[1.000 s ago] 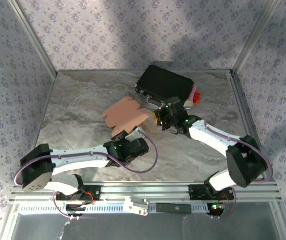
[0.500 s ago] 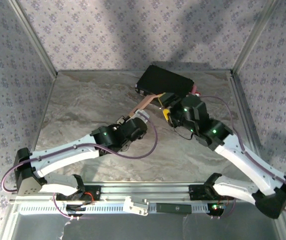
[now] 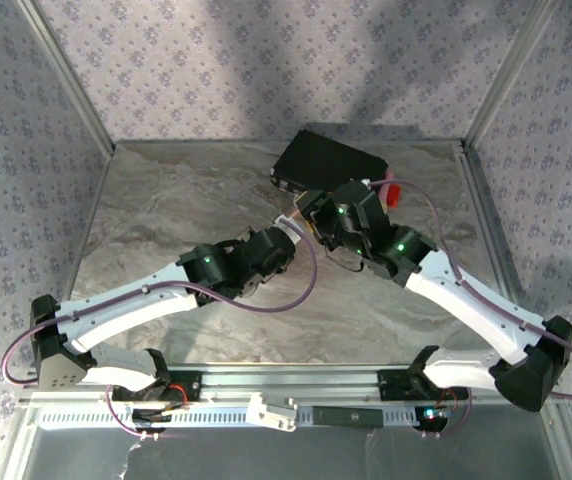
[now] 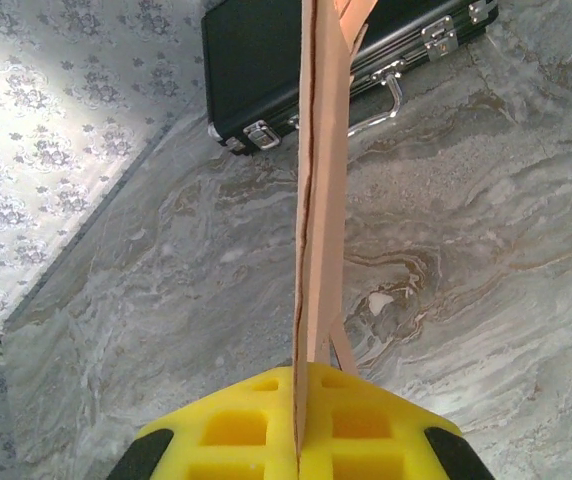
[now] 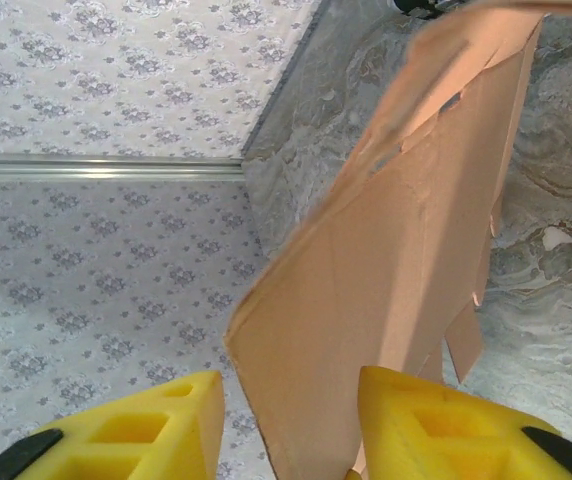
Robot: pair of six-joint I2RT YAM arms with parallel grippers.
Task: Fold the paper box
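At the bottom of the left wrist view, the left fingers (image 4: 236, 425) are clamped on the near edge of the paper box (image 4: 321, 200). The box is held edge-on above the bench (image 4: 486, 250), its long axis running straight up the frame away from them. In the right wrist view the right fingers (image 5: 436, 425) stand apart, unclamped, with the sheet's lower corner in the gap, so this arm appears placed to close next. Beyond the sheet's far end, at top centre, the black case (image 4: 266, 60) lies on the bench and could crowd a forward swing.
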